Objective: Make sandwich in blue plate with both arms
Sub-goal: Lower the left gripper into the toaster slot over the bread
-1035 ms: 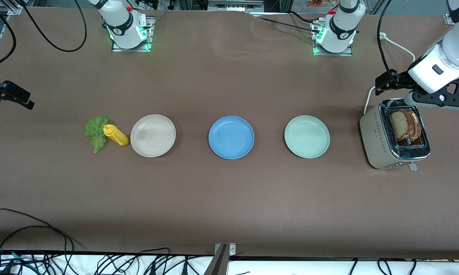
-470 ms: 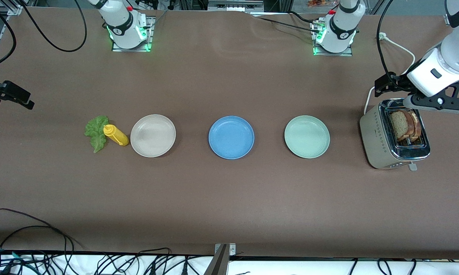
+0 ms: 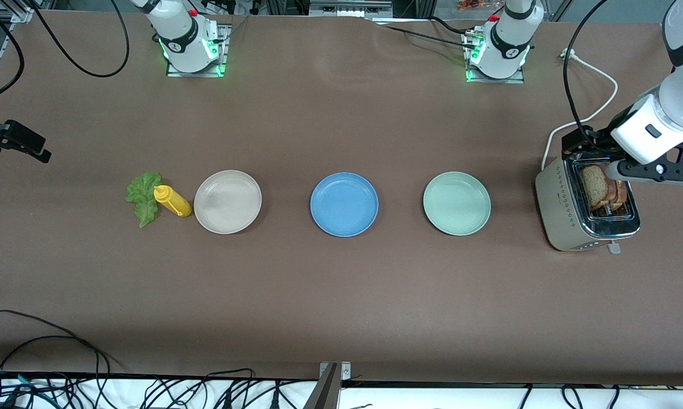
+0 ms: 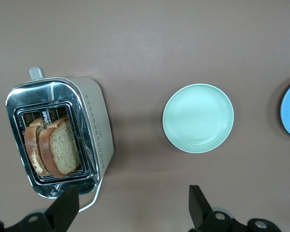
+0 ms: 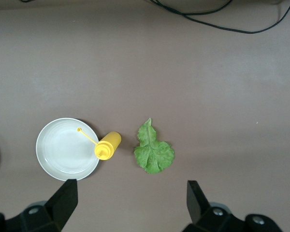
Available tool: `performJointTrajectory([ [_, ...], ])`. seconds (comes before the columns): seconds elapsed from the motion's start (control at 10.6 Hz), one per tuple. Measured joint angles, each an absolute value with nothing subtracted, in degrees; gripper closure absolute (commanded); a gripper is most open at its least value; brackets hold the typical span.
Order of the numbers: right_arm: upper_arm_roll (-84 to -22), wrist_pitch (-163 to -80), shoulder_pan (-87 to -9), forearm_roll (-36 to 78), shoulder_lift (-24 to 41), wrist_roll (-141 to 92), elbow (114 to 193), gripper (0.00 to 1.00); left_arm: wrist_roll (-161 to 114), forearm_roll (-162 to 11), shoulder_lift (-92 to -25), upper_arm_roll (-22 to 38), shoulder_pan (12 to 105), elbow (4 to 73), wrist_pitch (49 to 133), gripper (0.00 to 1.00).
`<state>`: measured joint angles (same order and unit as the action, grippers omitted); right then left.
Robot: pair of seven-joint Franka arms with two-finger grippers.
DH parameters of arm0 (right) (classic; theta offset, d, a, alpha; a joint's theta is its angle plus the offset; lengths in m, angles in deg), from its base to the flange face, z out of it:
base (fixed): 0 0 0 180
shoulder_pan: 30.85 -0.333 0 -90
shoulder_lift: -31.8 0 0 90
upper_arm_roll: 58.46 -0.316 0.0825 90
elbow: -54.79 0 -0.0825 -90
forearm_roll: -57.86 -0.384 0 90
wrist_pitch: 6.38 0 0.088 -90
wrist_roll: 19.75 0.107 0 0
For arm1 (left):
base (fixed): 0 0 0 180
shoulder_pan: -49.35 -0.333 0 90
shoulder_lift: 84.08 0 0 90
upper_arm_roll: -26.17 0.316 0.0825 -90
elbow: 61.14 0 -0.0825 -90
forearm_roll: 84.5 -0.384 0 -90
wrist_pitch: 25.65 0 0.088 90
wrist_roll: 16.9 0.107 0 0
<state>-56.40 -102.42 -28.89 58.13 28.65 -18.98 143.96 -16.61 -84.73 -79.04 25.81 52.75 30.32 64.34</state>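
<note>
Bread slices [image 4: 53,147] stand on edge in the toaster [image 3: 588,207], below and to one side of my wide-open, empty left gripper [image 4: 133,205]; the right gripper [image 5: 130,205] waits open well to one side of the lettuce [image 5: 153,153].

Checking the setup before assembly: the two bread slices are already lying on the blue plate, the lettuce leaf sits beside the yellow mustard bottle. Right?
Not quite. The bread slices stand in the toaster, as the left wrist view shows; the blue plate is bare. The lettuce leaf does sit beside the yellow mustard bottle.

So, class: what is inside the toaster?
Two brown bread slices stand side by side in the toaster slot, tops showing. Their lower parts are hidden inside the slot. The left hand, open, hangs high and to one side of it.
</note>
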Motion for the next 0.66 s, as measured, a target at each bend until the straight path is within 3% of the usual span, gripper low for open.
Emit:
performJointTrajectory([
  [0.66,-56.4,-102.4,-28.9,58.1,28.6,-19.0,144.0,0.0,-8.9,-84.8,-72.8,31.7,52.4,30.4,69.9,0.0],
])
